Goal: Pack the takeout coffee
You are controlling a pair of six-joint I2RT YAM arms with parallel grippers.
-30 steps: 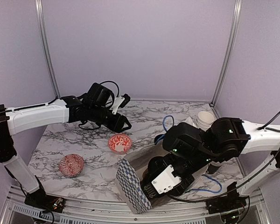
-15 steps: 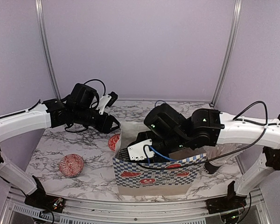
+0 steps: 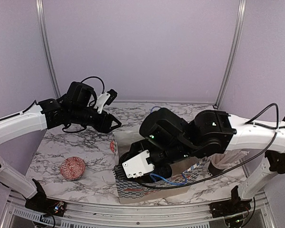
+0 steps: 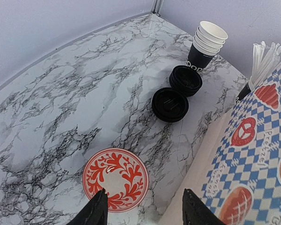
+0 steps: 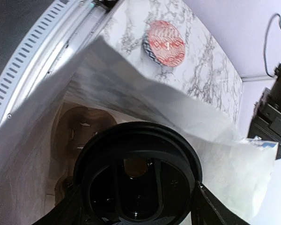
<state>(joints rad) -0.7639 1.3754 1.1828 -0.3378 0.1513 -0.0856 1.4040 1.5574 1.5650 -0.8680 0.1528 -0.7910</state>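
My right gripper [image 5: 138,199] is shut on a takeout coffee [image 5: 138,173], a cup whose round black lid fills the right wrist view. It hangs inside the open paper bag [image 5: 131,93], above a brown cardboard cup carrier [image 5: 79,126] on the bag's floor. In the top view my right arm [image 3: 180,137] reaches down into the blue-checked bag [image 3: 128,192]. My left gripper [image 4: 144,197] is open and empty, hovering over a red patterned bowl [image 4: 115,178] just left of the bag [image 4: 253,154].
A stack of empty black-and-white cups [image 4: 206,44], two piles of loose black lids [image 4: 185,79] [image 4: 170,104] and a cup of white straws [image 4: 264,58] stand at the back right. A second red bowl [image 3: 72,167] sits upside down at the front left.
The bag turned while standing upright. My right arm swung over it and raised the cup a little inside. My left arm drew back to the left.
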